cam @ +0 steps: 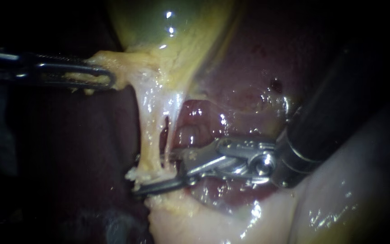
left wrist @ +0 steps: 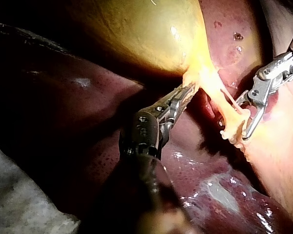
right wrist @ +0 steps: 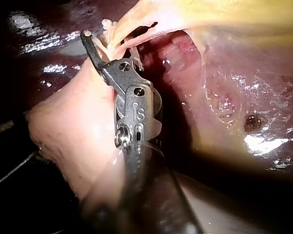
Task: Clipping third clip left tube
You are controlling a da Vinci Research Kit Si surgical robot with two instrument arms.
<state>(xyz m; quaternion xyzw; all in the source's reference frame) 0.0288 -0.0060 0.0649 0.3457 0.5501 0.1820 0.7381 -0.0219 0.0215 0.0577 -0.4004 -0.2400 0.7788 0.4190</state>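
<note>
My left instrument [cam: 107, 79] comes in from the left, its jaws shut on yellow tissue at the neck of the gallbladder [cam: 172, 27], pulling it sideways. From that neck two pale strands run down. The left tube [cam: 149, 140] is the thicker one, and a thinner strand [cam: 174, 108] lies beside it. My right instrument [cam: 152, 174] reaches across from the right, its jaws open and astride the left tube's lower end. The wrist views show the same hold [left wrist: 190, 90] and the same straddle [left wrist: 232, 130]. In the right wrist view only one jaw tip [right wrist: 90, 41] shows beside the tube [right wrist: 122, 29].
Dark red liver [cam: 249, 68] lies behind and to the right of the tubes, with a wet red hollow [cam: 195, 122] between them. Pale fatty tissue [cam: 339, 203] fills the lower right, under my right shaft [cam: 335, 113]. A white cloth [left wrist: 19, 195] lies beside the liver.
</note>
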